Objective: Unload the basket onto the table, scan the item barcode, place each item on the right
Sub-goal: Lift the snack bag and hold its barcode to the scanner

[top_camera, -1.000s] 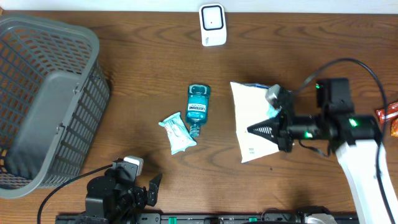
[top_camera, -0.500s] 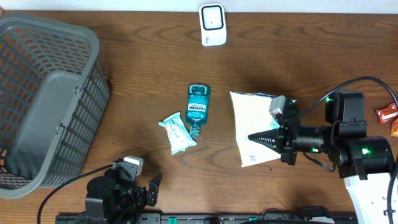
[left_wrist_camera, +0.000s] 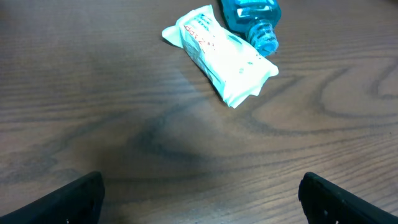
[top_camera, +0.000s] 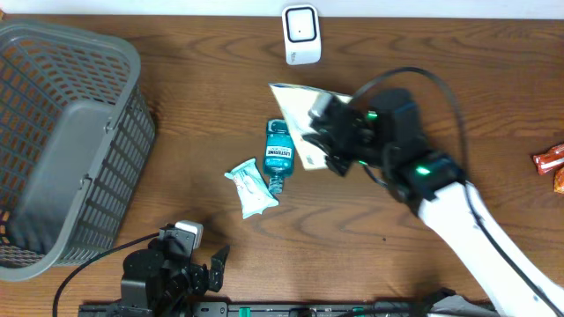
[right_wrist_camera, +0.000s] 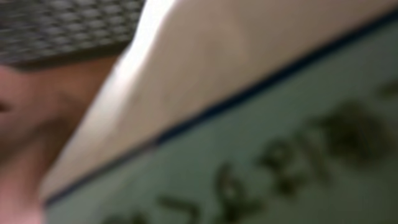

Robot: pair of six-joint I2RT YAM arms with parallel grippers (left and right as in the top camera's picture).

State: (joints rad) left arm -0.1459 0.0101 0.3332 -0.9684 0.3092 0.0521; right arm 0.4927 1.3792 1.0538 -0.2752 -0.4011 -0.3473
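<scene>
The right gripper (top_camera: 330,141) has its jaws clamped on the white packet (top_camera: 295,106). The packet is held tilted just at 1 o'clock of the mouthwash bottle (top_camera: 280,151) and at 6 o'clock of the scanner (top_camera: 301,35), and in the right wrist view its printed face is a close blur. The left gripper (left_wrist_camera: 200,190) sits at the table's 7 o'clock edge with its jaws wide apart and nothing between them, the wipes pack (left_wrist_camera: 217,53) lies at its 1 o'clock, and the basket (top_camera: 137,66) stands at the table's 9 o'clock.

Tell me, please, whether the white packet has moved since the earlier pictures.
Yes: the white packet has gone left and up, toward the white scanner.
</scene>
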